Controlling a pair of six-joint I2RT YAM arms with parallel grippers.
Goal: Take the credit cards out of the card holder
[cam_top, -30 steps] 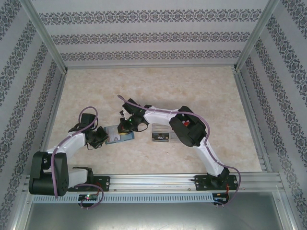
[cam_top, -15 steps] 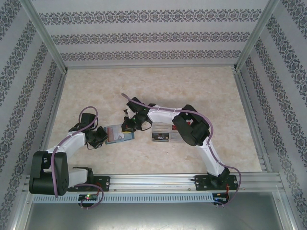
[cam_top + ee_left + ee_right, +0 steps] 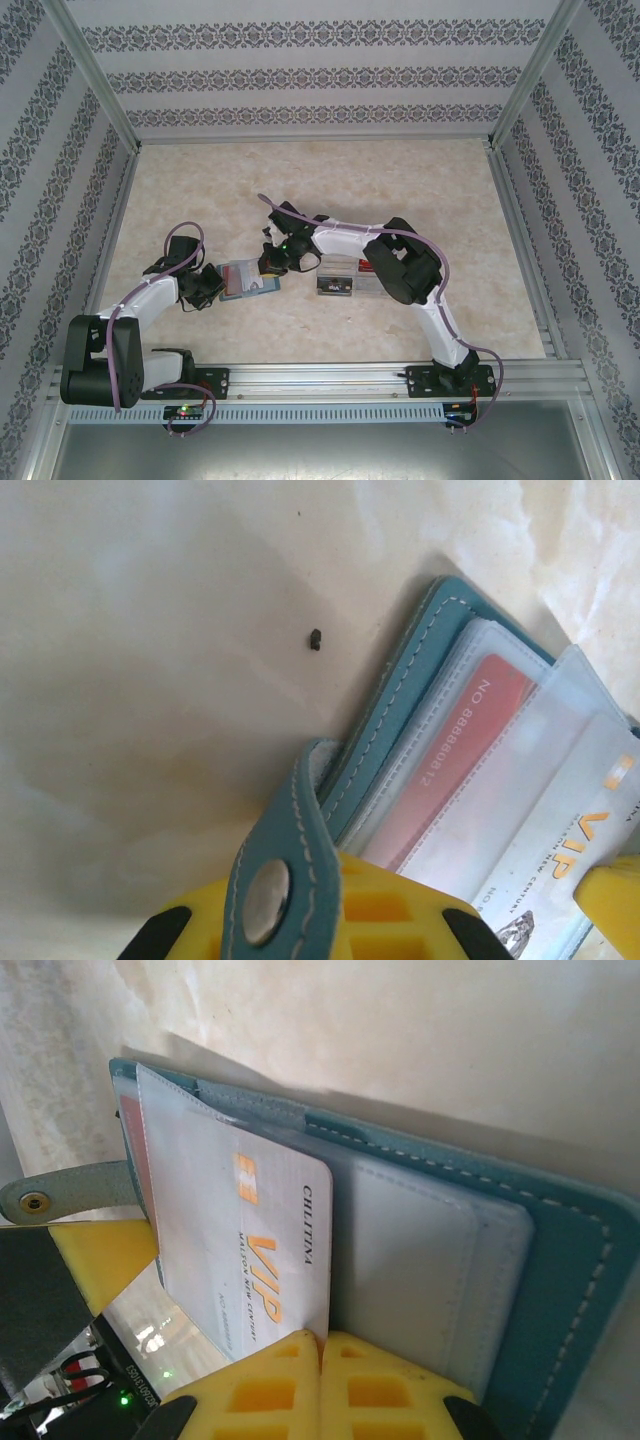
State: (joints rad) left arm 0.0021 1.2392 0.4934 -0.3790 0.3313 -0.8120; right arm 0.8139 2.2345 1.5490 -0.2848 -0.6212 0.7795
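Observation:
The teal card holder (image 3: 243,281) lies open on the table between both grippers. My left gripper (image 3: 210,285) is shut on the holder's snap strap (image 3: 270,865), pinched between its yellow fingers (image 3: 400,910). My right gripper (image 3: 322,1345) is shut on the edge of a white VIP credit card (image 3: 240,1250), which sticks partly out of a clear sleeve. A red credit card (image 3: 450,755) sits in another sleeve beneath it. The holder's pale inner pocket (image 3: 420,1260) and teal cover (image 3: 565,1260) lie beside the right fingers.
A clear plastic compartmented box (image 3: 340,276) stands just right of the holder, under the right forearm. A small dark speck (image 3: 315,638) lies on the marbled tabletop. Metal rails and patterned walls border the table.
My right gripper has shifted slightly to the right with the white card in it. The left arm and the holder's strap have stayed put.

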